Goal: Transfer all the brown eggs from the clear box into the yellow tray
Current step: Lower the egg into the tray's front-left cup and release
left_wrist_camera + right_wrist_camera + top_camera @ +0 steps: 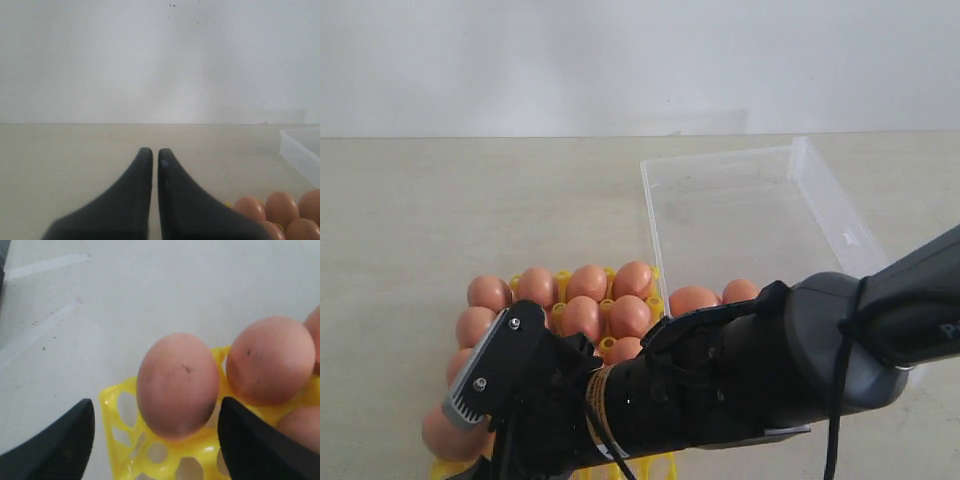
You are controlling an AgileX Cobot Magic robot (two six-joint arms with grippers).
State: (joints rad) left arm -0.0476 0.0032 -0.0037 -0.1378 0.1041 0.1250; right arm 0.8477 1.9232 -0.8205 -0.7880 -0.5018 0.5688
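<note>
To me the orange-brown oval eggs (pixel 177 385) look matt; the bright yellow plastic egg tray (pixel 107 399), smooth and glossy; the clear rectangular plastic box (pixel 740 210), shiny; my right gripper's black fingers (pixel 55 455), dull.

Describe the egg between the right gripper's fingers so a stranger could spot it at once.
Find the yellow tray packed with brown eggs, beside the clear box. Go to the tray corner under the right gripper. The egg there sits in the corner cup, the only one flanked by the open black fingers.
</note>
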